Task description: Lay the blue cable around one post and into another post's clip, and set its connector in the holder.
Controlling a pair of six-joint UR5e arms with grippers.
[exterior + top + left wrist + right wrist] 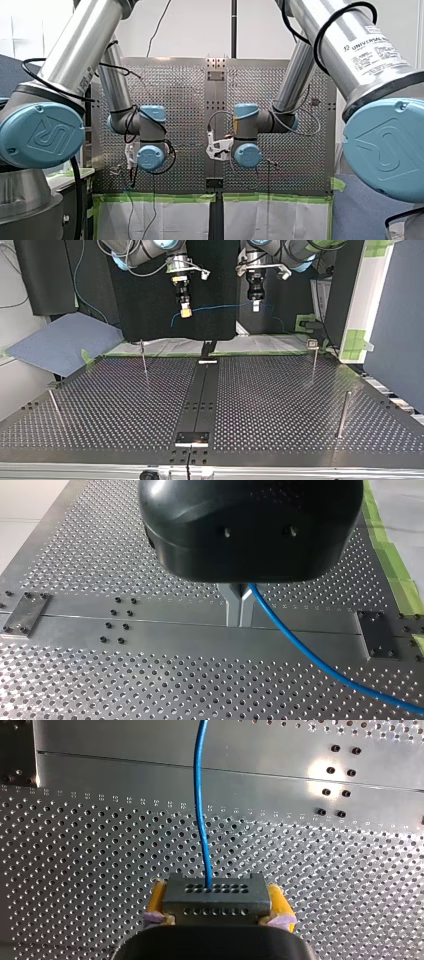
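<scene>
Perforated table below: right fingers clamp connector; left fingers, half hidden, pinch blue cable.

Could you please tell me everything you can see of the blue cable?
The blue cable is thin and flexible-looking. One end enters a dark grey connector with rows of holes, clamped between my right gripper's yellow pads. My left gripper's metal fingers pinch it farther along. It spans between them in the air, above the table.

Perforated table, green tape, blue-grey mat, black backdrop
</scene>
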